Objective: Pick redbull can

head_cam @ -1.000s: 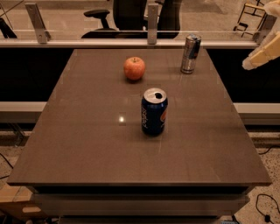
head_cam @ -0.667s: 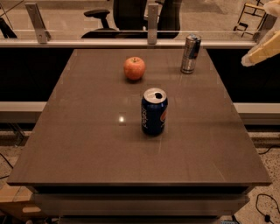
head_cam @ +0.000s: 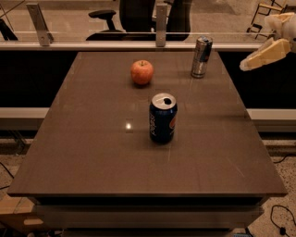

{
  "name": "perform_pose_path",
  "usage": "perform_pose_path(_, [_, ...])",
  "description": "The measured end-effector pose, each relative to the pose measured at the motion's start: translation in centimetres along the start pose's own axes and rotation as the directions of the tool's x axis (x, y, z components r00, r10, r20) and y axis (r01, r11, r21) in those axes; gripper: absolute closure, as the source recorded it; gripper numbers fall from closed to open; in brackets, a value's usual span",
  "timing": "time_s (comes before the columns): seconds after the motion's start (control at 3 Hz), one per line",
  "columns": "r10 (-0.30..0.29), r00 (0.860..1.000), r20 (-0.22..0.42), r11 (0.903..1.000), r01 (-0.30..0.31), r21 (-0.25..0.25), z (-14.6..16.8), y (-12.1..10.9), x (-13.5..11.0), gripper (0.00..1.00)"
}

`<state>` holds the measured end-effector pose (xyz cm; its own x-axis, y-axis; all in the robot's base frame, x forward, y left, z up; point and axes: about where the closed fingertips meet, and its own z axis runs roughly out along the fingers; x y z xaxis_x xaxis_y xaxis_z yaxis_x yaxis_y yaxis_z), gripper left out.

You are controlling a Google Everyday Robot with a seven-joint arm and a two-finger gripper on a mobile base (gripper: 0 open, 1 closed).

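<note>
The redbull can (head_cam: 202,56), slim and silver with blue patches, stands upright near the far right edge of the brown table (head_cam: 92,152). My gripper (head_cam: 266,53), cream-coloured, hangs in the air beyond the table's right edge, to the right of the can and well apart from it. It holds nothing that I can see.
A wider dark blue Pepsi can (head_cam: 163,117) stands at the table's middle. A red apple (head_cam: 141,72) lies left of the redbull can. A rail with posts (head_cam: 160,18) and an office chair (head_cam: 132,14) lie behind the table.
My gripper has moved slightly left and down, a little closer to the redbull can. The cans and apple have not moved.
</note>
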<state>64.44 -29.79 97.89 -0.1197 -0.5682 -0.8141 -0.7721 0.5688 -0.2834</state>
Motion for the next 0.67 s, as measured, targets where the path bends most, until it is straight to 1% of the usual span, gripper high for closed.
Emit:
perform_pose_path(0.33, [0.08,0.996,0.042,0.9966,-0.08,-0.022,2.02,-0.34,1.16,0.0])
perform_pose_path(0.67, [0.08,0.996,0.043,0.9966,-0.08,-0.023,2.03,-0.33,1.16,0.0])
